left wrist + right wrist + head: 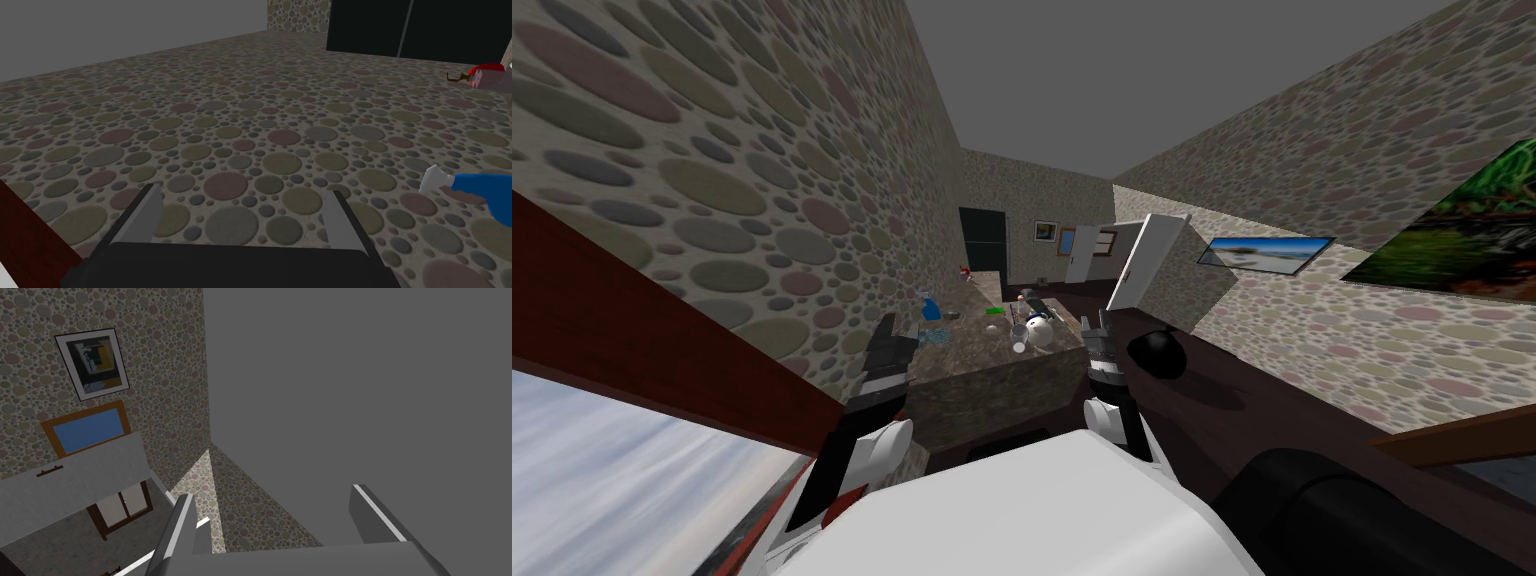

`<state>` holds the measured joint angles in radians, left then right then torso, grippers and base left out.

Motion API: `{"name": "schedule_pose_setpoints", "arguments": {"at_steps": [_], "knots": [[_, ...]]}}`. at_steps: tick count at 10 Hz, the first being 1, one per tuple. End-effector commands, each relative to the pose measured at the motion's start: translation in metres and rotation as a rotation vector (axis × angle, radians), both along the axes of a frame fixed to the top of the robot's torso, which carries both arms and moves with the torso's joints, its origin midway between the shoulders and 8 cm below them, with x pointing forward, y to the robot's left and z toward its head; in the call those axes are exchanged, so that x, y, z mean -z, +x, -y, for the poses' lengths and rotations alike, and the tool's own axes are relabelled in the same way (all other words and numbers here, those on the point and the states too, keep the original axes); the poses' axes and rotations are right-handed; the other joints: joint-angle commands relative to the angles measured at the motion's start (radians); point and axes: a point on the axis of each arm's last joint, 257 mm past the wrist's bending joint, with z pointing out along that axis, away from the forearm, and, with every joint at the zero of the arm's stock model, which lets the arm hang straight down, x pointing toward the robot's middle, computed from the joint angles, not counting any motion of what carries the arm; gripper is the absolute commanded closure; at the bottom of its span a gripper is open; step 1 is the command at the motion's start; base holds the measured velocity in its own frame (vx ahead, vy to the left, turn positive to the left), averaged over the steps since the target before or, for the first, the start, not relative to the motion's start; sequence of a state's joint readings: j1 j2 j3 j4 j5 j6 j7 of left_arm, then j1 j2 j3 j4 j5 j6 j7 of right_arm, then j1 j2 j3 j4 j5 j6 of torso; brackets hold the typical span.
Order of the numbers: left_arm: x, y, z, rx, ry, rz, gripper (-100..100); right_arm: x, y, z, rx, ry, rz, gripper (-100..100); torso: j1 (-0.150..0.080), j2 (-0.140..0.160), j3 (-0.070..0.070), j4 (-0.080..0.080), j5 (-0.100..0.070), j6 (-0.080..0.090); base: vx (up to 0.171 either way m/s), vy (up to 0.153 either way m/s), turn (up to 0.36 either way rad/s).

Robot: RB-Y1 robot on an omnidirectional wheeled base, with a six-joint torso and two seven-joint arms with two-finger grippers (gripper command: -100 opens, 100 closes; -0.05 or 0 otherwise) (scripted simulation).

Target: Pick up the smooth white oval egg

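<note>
A small white oval thing point(1039, 334), which I take for the egg, lies on the mottled stone counter point(982, 375) near its middle, among other small items. My left gripper point(902, 326) hovers at the counter's left front corner, open and empty, well to the left of the egg. In the left wrist view the left gripper point(245, 192) faces the pebble-patterned wall, with a blue spray bottle point(482, 195) off to one side. My right gripper point(1097, 325) is raised at the counter's right edge, well to the right of the egg; the right gripper point(272, 492) is open with nothing between its fingers.
On the counter stand the blue spray bottle point(929, 305), a green item point(995, 311), a small clear glass point(1019, 345) and a red item point(967, 270) at the far end. A black round object point(1157, 354) sits right of the counter. A white door point(1147, 262) stands open beyond.
</note>
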<state>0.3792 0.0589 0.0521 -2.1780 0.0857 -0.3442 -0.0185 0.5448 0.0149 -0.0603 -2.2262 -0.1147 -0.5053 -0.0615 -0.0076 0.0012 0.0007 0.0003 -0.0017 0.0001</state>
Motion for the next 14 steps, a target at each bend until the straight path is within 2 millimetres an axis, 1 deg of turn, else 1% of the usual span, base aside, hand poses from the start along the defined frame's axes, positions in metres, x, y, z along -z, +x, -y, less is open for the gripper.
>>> {"name": "schedule_pose_setpoints", "arguments": {"at_steps": [1, 3, 4, 5, 6, 7, 8, 9, 10, 11, 12, 13, 14], "knots": [[0.006, 0.008, -0.003, 0.006, -0.004, -0.026, -100, 0.000, 0.000, 0.000, 0.000, 0.000, 0.000, 0, 0.000, 0.000, 0.000, 0.000, 0.000, 0.000, -0.013, -0.069, 0.012], [0.021, 0.030, -0.009, 0.023, -0.023, -0.087, -100, 0.000, 0.000, 0.000, 0.000, 0.000, 0.000, 0, 0.003, -0.001, -0.001, 0.000, 0.001, 0.000, -0.018, -0.094, 0.027], [0.030, 0.041, -0.013, 0.029, -0.037, -0.118, -100, 0.000, 0.000, 0.000, 0.000, 0.000, 0.000, 0, 0.000, 0.000, 0.000, 0.000, 0.000, 0.000, -0.033, -0.142, 0.043], [0.033, 0.043, -0.013, 0.029, -0.039, -0.132, -100, 0.000, 0.000, 0.000, 0.000, 0.000, 0.000, 0, -0.001, 0.000, 0.000, 0.000, 0.000, 0.000, -0.014, -0.104, 0.019], [0.042, 0.054, -0.017, 0.035, -0.055, -0.165, -100, 0.000, 0.000, 0.000, 0.000, 0.000, 0.000, 0, 0.000, -0.001, 0.000, 0.000, 0.000, 0.000, -0.008, -0.084, 0.023], [0.043, 0.055, -0.017, 0.035, -0.056, -0.171, -100, 0.000, 0.000, 0.000, 0.000, 0.000, 0.000, 0, 0.002, -0.001, -0.001, 0.000, 0.000, 0.000, -0.006, -0.062, 0.017], [0.052, 0.067, -0.021, 0.040, -0.075, -0.202, -100, 0.000, 0.000, 0.000, 0.000, 0.000, 0.000, 0, 0.003, -0.001, -0.001, 0.000, 0.001, 0.000, 0.006, -0.081, 0.024], [0.054, 0.068, -0.021, 0.040, -0.076, -0.212, -100, 0.000, 0.000, 0.000, 0.000, 0.000, 0.000, 0, 0.002, -0.002, -0.001, 0.000, 0.001, 0.000, -0.001, -0.070, 0.018], [0.063, 0.079, -0.025, 0.045, -0.097, -0.244, -100, 0.000, 0.000, 0.000, 0.000, 0.000, 0.000, 0, 0.003, -0.002, -0.001, 0.000, 0.001, 0.000, -0.011, -0.079, 0.032], [0.065, 0.080, -0.025, 0.045, -0.098, -0.255, -100, 0.000, 0.000, 0.000, 0.000, 0.000, 0.000, 0, 0.003, -0.001, -0.001, 0.000, 0.001, 0.000, -0.011, -0.072, 0.017], [0.074, 0.092, -0.029, 0.050, -0.120, -0.288, -100, 0.000, 0.000, 0.000, 0.000, 0.000, 0.000, 0, 0.003, -0.001, -0.001, 0.000, 0.001, 0.000, -0.012, -0.081, 0.025], [0.077, 0.093, -0.029, 0.049, -0.122, -0.299, -100, 0.000, 0.000, 0.000, 0.000, 0.000, 0.000, 0, 0.002, -0.001, -0.001, 0.000, 0.000, 0.000, -0.012, -0.078, 0.020], [0.087, 0.105, -0.032, 0.054, -0.146, -0.336, -100, 0.000, 0.000, 0.000, 0.000, 0.000, 0.000, 0, 0.003, -0.001, -0.001, 0.000, 0.000, 0.000, -0.027, -0.098, 0.027]]}}
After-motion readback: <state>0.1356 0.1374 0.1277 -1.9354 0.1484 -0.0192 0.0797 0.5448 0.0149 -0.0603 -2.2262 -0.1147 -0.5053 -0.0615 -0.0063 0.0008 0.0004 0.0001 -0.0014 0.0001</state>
